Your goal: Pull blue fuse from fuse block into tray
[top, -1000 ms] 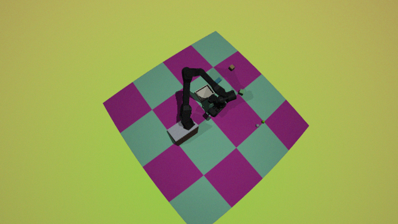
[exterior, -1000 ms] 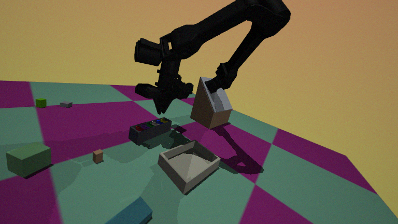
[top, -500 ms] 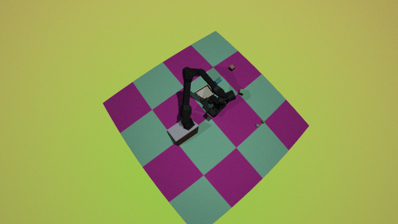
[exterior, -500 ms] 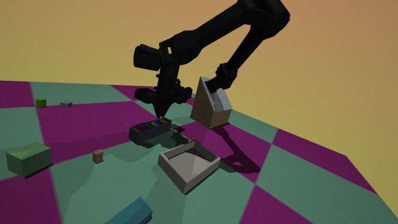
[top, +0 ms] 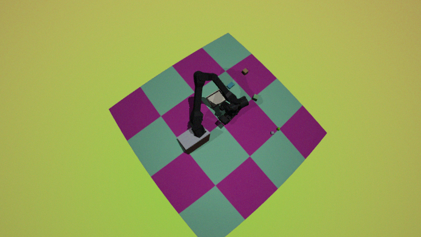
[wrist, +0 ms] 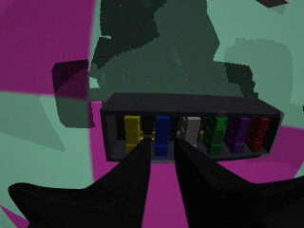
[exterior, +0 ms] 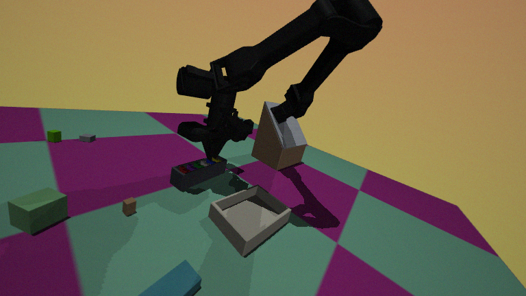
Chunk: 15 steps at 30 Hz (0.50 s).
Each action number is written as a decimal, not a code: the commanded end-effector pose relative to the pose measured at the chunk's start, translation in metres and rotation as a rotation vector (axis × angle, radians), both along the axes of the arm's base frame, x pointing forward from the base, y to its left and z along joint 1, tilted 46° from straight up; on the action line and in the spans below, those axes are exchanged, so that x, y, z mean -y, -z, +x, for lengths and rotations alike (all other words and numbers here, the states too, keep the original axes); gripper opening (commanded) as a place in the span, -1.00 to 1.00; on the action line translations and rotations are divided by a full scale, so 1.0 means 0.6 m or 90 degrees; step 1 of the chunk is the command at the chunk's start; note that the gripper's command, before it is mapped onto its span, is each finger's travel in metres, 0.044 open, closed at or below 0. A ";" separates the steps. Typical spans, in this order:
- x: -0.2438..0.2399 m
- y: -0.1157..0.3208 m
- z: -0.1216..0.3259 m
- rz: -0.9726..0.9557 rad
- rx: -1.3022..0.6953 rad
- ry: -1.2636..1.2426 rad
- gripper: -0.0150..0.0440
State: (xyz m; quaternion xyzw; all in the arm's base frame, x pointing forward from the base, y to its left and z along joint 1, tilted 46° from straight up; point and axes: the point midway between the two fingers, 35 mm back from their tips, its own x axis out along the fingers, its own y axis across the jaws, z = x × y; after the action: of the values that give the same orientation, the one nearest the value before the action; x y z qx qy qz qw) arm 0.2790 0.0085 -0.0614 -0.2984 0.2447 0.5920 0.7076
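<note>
The dark fuse block (exterior: 201,178) (wrist: 180,103) stands on the checkered mat, largely hidden under the arm in the top view. The blue fuse (wrist: 161,124) (exterior: 210,162) sits in its slot, between the yellow fuse (wrist: 132,128) and the white fuse (wrist: 191,124). My gripper (wrist: 162,143) (exterior: 211,157) points down, slightly open, with nothing gripped. Its tips are at the blue fuse, one on either side in the wrist view; exact height and contact cannot be told. The grey tray (exterior: 267,235) (top: 216,98) is empty.
The green fuse (wrist: 216,135), purple fuse (wrist: 238,134) and red fuse (wrist: 256,134) fill the block's other end. Beyond the block stand a small brown block (exterior: 129,206), a green box (exterior: 36,211) (top: 255,97) and a blue box (exterior: 174,281) (top: 230,85).
</note>
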 end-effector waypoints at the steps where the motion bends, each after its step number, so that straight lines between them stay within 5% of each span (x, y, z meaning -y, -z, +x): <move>1: -0.001 0.000 0.000 0.004 -0.001 0.003 -0.24; 15: -0.009 0.008 0.002 0.004 -0.001 0.003 -0.24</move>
State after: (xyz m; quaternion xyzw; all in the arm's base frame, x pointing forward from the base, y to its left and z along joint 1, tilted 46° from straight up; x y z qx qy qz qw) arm 0.2803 0.0119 -0.0644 -0.2993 0.2442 0.5915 0.7078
